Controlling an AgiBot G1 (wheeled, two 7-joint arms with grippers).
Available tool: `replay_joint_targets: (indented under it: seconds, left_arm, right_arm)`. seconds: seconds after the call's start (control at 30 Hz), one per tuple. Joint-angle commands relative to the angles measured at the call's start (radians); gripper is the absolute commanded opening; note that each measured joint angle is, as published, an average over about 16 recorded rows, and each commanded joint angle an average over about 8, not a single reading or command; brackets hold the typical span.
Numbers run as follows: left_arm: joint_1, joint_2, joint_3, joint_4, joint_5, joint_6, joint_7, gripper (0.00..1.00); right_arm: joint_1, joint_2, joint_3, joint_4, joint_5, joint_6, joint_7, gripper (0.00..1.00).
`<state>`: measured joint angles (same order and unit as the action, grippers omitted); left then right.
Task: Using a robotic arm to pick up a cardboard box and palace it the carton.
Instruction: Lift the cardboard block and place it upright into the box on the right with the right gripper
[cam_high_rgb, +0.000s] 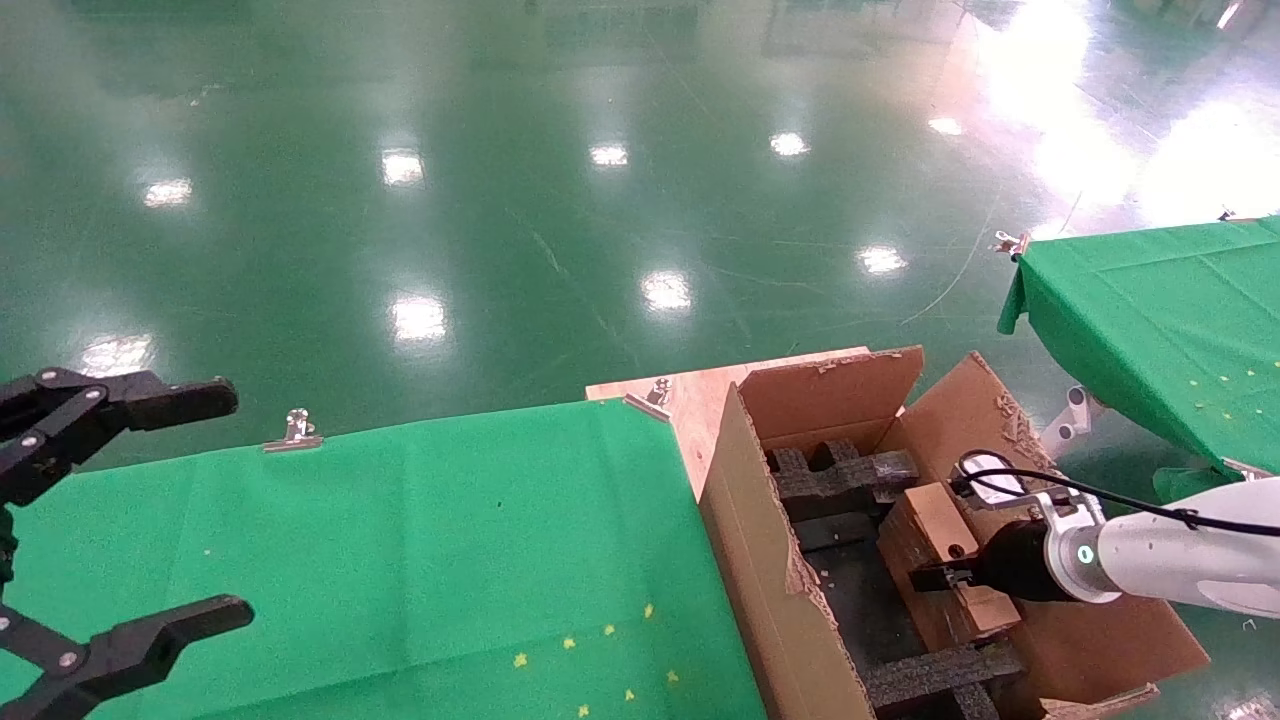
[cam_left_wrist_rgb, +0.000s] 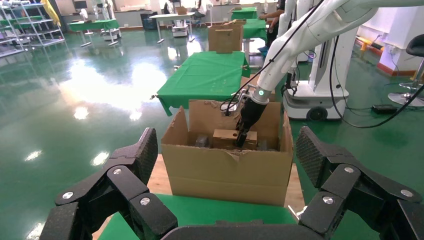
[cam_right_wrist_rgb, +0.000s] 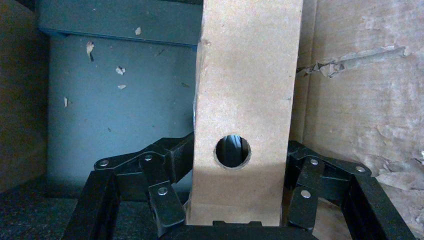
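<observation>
Presently: cardboard box (cam_high_rgb: 935, 555), small, flat, brown, round hole in one face; held inside the carton (cam_high_rgb: 760, 560), against its far-right wall, among black foam inserts (cam_high_rgb: 845, 475). Holder: right gripper (cam_high_rgb: 945, 577), fingers (cam_right_wrist_rgb: 167, 172) clamped on both of the box's sides, on the white robotic arm (cam_high_rgb: 1180, 550) with lit green ring. Step judged: placing, release pending. Next move calls for the box to settle on the foam, then for the fingers to spread. Left gripper (cam_high_rgb: 150, 510): parked, spread wide, over the green-clothed table (cam_high_rgb: 420, 540).
</observation>
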<state>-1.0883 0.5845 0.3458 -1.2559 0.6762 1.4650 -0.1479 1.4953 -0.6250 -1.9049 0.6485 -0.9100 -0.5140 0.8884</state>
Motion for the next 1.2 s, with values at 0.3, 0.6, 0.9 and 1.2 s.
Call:
replay_joint_targets:
  seconds: [0.3, 0.6, 0.9, 1.2]
  left_arm:
    - [0.0, 0.0, 0.0, 0.0, 0.0, 0.0, 0.0, 1.0]
    - [0.0, 0.0, 0.0, 0.0, 0.0, 0.0, 0.0, 1.0]
    - [0.0, 0.0, 0.0, 0.0, 0.0, 0.0, 0.0, 1.0]
    - [0.0, 0.0, 0.0, 0.0, 0.0, 0.0, 0.0, 1.0]
  right_arm:
    - [0.0, 0.0, 0.0, 0.001, 0.002, -0.003, -0.001, 1.0]
    - [0.01, 0.007, 0.001, 0.01, 0.0, -0.001, -0.001, 1.0]
    - [0.033, 0.03, 0.007, 0.038, -0.002, -0.001, -0.003, 1.0]
    - [0.084, 0.062, 0.01, 0.086, -0.024, 0.015, -0.004, 1.0]
